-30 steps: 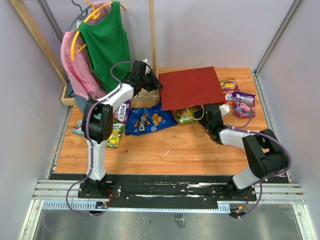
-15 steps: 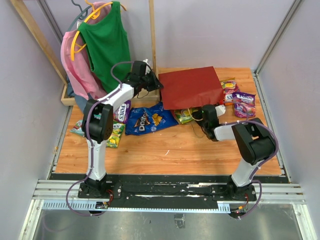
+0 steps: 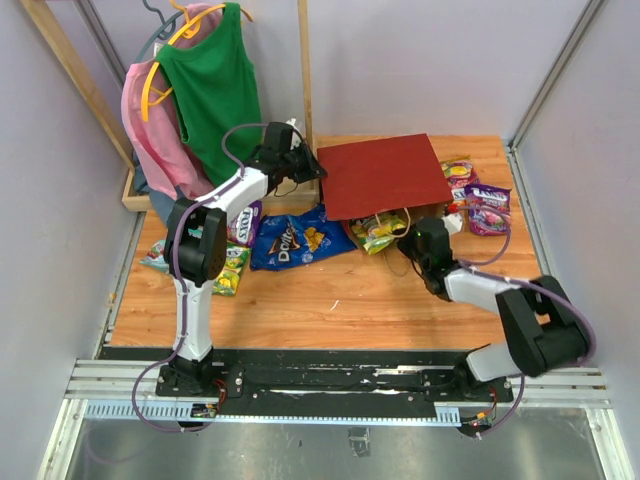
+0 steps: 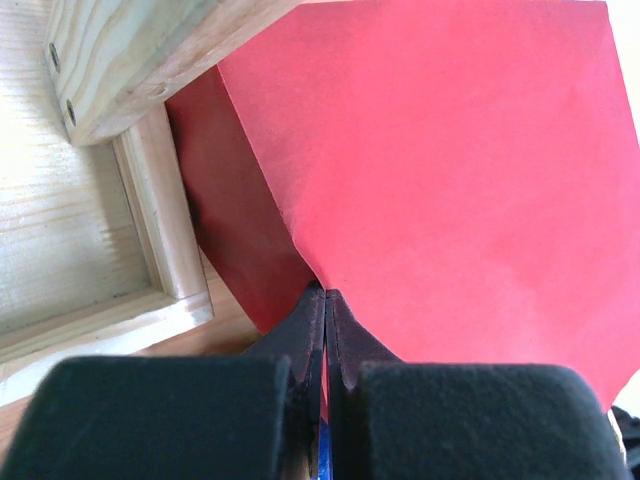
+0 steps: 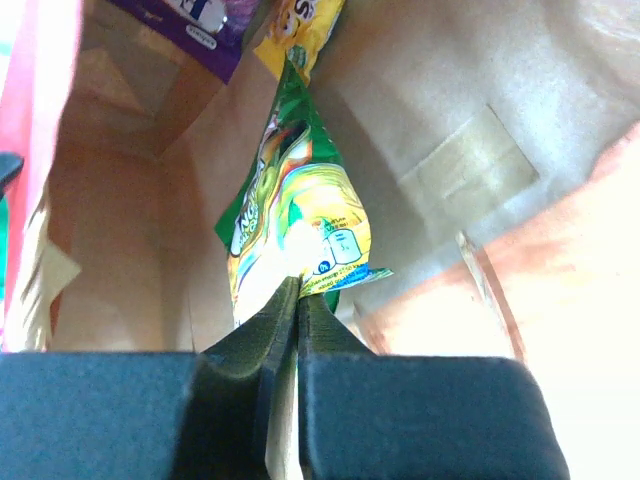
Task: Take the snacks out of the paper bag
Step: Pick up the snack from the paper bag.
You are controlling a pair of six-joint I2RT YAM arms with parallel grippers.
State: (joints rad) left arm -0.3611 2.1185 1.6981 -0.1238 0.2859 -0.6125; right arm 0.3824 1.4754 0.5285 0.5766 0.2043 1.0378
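— Right fingers [image 5: 255, 345] are clamped on the green-yellow packet [image 5: 300, 215], at the mouth of the paper bag [image 5: 450, 120]. How best to finish?
— Draw it straight out, low over the tabletop [image 3: 330, 310]. Left fingers [image 4: 305, 335], pinched together on the bag's far edge, should anchor it.

In the overhead view the left arm [image 3: 190, 300] and the right arm [image 3: 478, 287] are wearing the same livery: glossy white tube links are running between bulky, rounded black joint housings. A thin grey-purple cable [image 3: 226, 138] is looping outside each arm, from a black base [image 3: 185, 378] low in the frame up toward the wrist. In the wrist views the left gripper [image 4: 325, 294] and the right gripper [image 5: 298, 287] are showing matte black fingers, blocky along the bottom edge and tapering to thin tips.
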